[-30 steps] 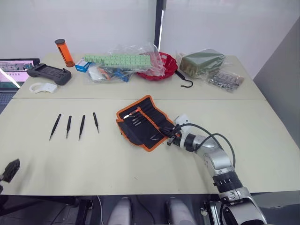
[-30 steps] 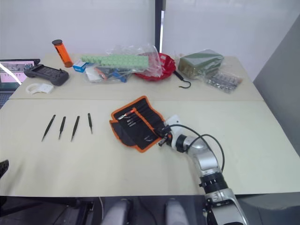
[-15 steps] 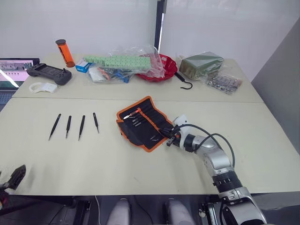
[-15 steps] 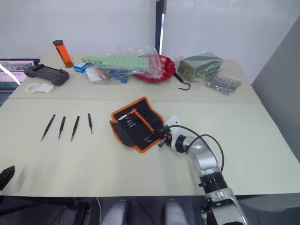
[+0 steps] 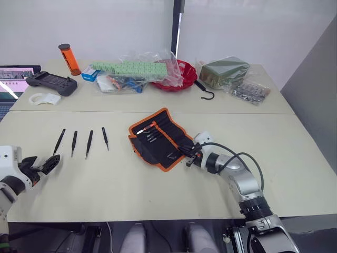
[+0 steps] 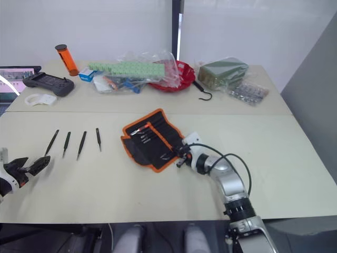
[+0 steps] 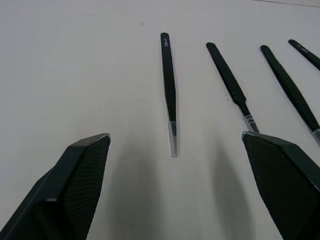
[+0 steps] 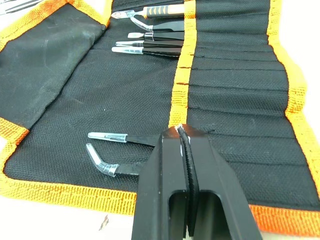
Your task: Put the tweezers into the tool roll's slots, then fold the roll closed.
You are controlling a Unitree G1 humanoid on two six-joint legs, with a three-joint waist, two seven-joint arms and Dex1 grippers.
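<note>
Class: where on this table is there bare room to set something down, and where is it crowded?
Bare: between the four tweezers and the tool roll; along the near edge; right of the right gripper. Crowded: the far edge, from orange tube to hook.

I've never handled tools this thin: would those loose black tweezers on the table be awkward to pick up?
Probably. The tweezers lie flat on the smooth table, so fingers may struggle to get under them. Slim and pointed, they look light and might skid or spin if nudged.
</note>
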